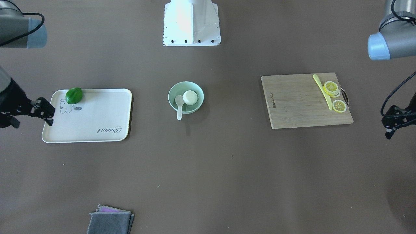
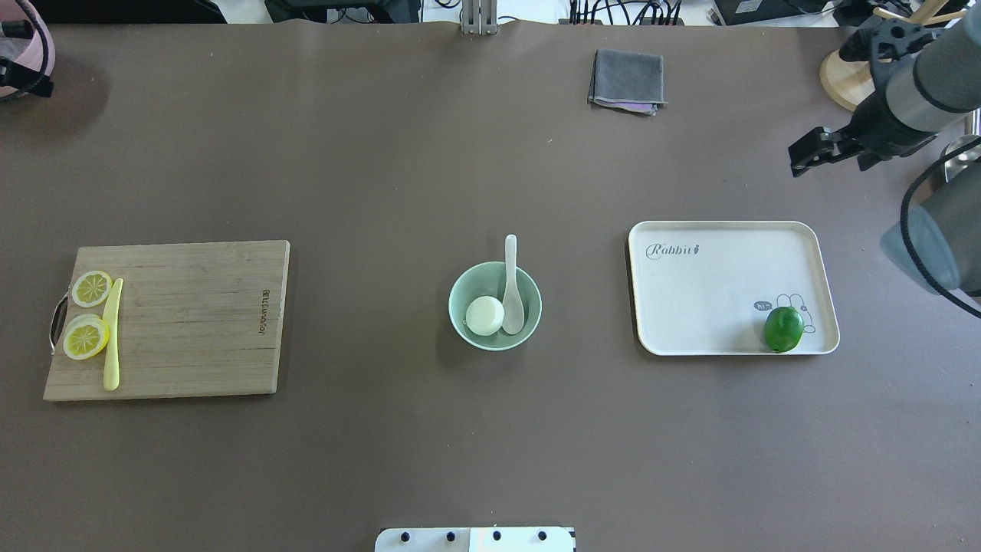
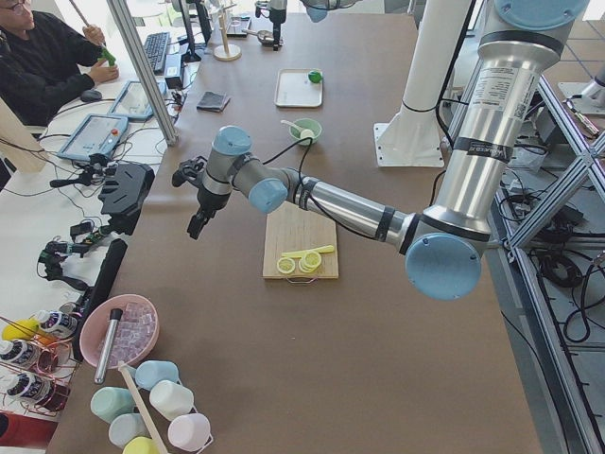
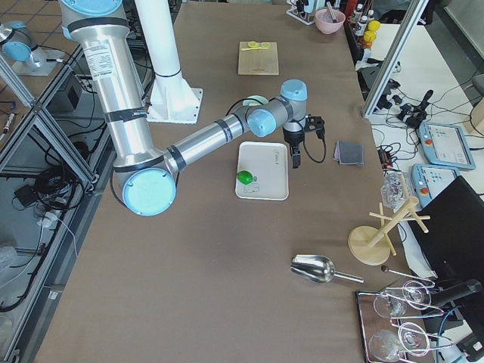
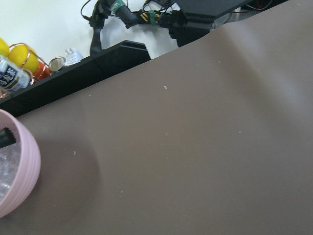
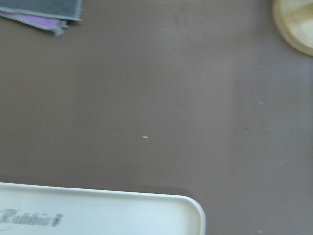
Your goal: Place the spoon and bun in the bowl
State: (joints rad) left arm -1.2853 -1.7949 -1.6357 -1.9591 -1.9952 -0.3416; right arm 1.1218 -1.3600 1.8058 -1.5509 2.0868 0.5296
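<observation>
The bowl [image 2: 460,295] is seen at the middle of the desk [image 2: 383,192], with the bun [image 2: 484,315] lying inside it. The scoop of the spoon [image 2: 511,284] is set in the bowl just beside the bun, and its handle is propped over the far rim, pointing away from the robot. The desk is covered by a plain brown surface. On the robot's right a cream tray [image 2: 713,299] is placed, with a lime [image 2: 782,329] in its near corner. On the left a board [image 2: 191,322] is laid, carrying lemon slices [image 2: 86,337] and a yellow knife [image 2: 112,337]. A folded grey cloth [image 2: 627,80] is found at the far edge. The right pincer [image 1: 51,116] is held near the tray's far edge, its fingers parted and nothing between them. The left pincer [image 1: 388,128] is held beyond the board, and it cannot be told whether it is open or closed. An operator [image 3: 47,57] is seated at a side bench strewn with cables and controllers.
</observation>
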